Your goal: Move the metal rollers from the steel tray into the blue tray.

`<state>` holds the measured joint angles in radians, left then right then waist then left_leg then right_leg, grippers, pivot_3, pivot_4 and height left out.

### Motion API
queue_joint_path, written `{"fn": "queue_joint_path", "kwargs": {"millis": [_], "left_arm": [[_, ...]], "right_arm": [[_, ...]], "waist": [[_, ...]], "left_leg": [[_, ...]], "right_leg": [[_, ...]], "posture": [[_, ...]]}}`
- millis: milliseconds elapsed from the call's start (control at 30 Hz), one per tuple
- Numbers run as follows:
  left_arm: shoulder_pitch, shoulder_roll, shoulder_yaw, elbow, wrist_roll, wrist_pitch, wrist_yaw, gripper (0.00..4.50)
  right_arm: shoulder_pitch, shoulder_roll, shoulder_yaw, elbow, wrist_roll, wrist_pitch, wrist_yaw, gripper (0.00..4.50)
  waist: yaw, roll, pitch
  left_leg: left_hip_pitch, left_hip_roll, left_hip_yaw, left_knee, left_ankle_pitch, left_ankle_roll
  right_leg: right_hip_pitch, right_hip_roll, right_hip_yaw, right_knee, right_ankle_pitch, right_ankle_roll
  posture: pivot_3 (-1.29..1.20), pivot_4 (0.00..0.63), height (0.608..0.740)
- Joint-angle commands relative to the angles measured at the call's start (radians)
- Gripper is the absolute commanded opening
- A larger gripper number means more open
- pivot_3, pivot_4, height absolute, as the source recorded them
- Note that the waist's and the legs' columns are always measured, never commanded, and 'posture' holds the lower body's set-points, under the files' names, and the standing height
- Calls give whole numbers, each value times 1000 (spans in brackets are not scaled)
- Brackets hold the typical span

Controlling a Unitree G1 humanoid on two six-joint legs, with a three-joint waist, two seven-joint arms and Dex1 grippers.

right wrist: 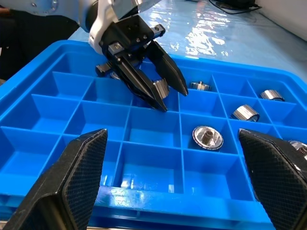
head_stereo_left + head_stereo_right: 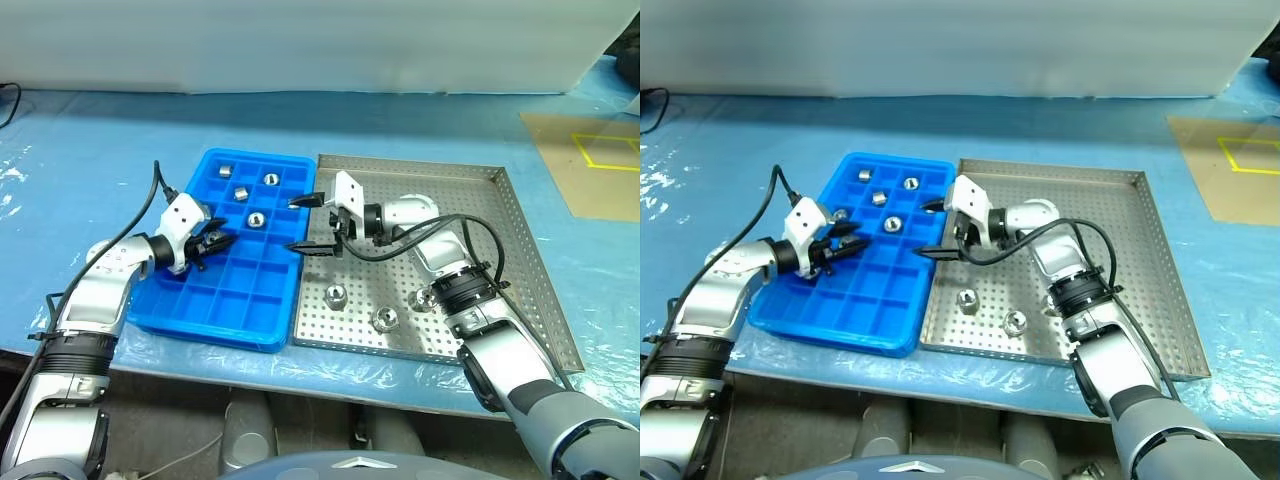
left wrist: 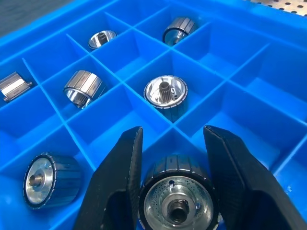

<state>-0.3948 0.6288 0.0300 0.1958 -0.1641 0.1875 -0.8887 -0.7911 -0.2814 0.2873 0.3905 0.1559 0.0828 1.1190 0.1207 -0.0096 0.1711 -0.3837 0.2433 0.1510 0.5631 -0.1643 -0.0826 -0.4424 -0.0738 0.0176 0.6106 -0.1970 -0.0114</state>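
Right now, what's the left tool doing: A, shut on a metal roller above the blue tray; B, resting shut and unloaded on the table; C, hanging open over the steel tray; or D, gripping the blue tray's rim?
A: the left tool has its two fingers clamped on a metal roller, over the compartments of the blue tray.

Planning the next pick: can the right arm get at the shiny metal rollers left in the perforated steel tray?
Probably yes: right gripper is open and empty, and the rollers lie uncovered below it.
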Motion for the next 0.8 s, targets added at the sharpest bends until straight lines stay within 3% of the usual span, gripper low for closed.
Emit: {"fn": "queue_joint_path", "kwargs": {"millis": [33, 67, 300, 600, 800], "left_arm": [[-31, 3, -2, 5, 6, -25, 4, 1674], [-34, 5, -4, 8, 4, -23, -5, 1674], [-114, -9, 34, 53, -23, -58, 23, 3951], [-195, 17, 10, -1, -102, 35, -114, 3951], [-420, -99, -78, 372, 34, -208, -82, 3951]], "right_arm": [[1, -1, -18, -36, -2, -3, -16, 4500], [-1, 0, -18, -33, -5, -7, -22, 4500], [-3, -1, -26, -35, 5, 0, -33, 4500], [21, -44, -64, -80, 19, 39, -49, 4500], [18, -126, -153, -81, 5, 48, -138, 4500]], "waist": [[0, 0, 0], [0, 0, 0], [0, 0, 0], [-9, 0, 0], [-20, -1, 0]], "left_leg": [[0, 0, 0, 0, 0, 0], [0, 0, 0, 0, 0, 0], [0, 0, 0, 0, 0, -1], [0, 0, 0, 1, 1, -1], [2, -3, 0, 4, 1, -2]], "right_leg": [[0, 0, 0, 0, 0, 0], [0, 0, 0, 0, 0, 0], [0, 0, 0, 1, 0, 0], [0, 0, 0, 1, 0, 0], [4, -1, 2, 3, 0, 0]], "posture": [[119, 150, 740], [118, 150, 740], [106, 150, 740], [28, 150, 740], [-103, 150, 740]]}}
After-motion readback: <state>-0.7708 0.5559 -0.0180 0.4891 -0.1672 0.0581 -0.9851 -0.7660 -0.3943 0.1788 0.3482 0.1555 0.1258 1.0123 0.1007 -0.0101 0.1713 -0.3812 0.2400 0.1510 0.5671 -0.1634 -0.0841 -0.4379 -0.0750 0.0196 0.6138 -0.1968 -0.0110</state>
